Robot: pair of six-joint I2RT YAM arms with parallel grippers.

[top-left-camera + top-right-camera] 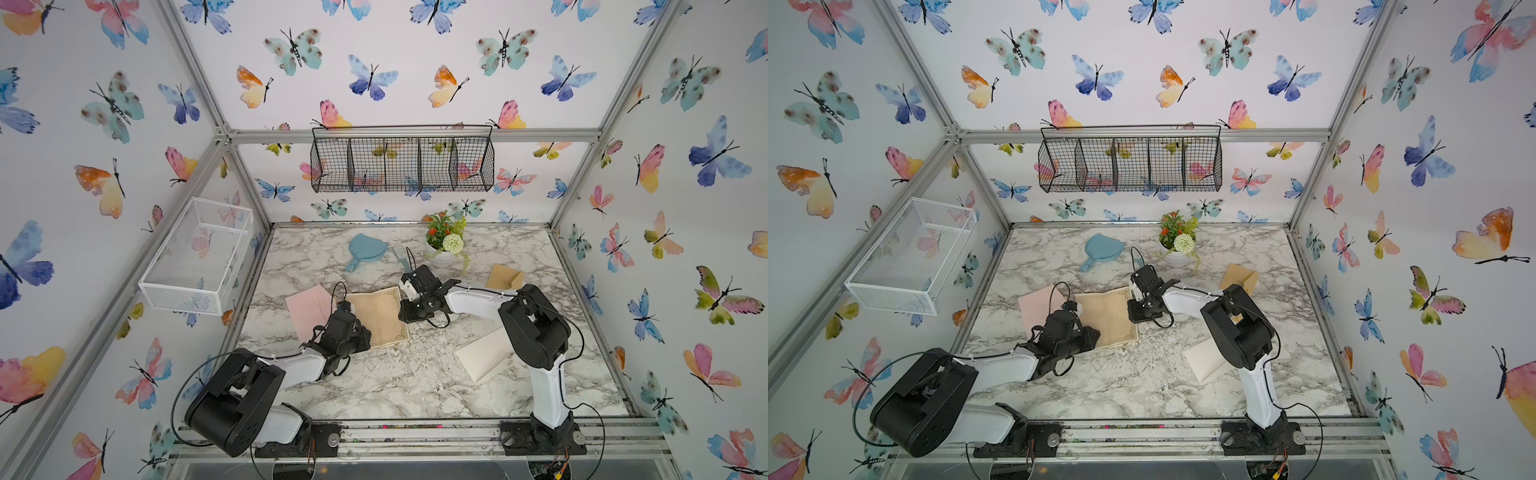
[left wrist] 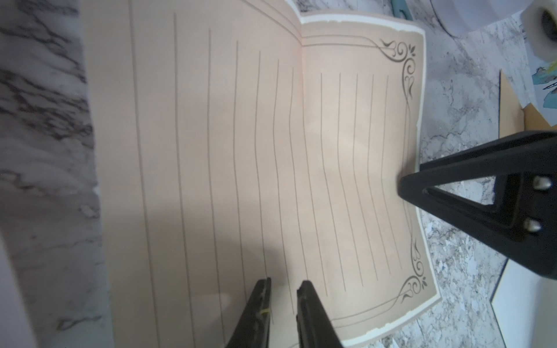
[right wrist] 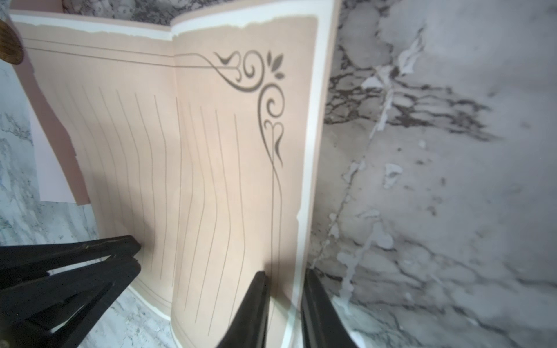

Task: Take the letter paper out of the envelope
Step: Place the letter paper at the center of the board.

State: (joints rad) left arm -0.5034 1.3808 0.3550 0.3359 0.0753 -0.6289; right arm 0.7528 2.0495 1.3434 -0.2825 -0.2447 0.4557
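Barely parted, right tool (image 3: 283, 277) straddles paper (image 3: 211, 150).

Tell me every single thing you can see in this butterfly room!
letter paper: one, beige with lines, unfolded mid-table
pink envelope: one, pink, next to the paper
brown envelope: one, brown, back right
cream envelope: one, cream, by the right arm
dustpan: one, blue, table's back
flower pot: one, white, table's back
wire basket: one, black, back wall
mesh basket: one, white, side wall
table: one, marble
left gripper: black, over the paper
right gripper: black, at the paper's edge
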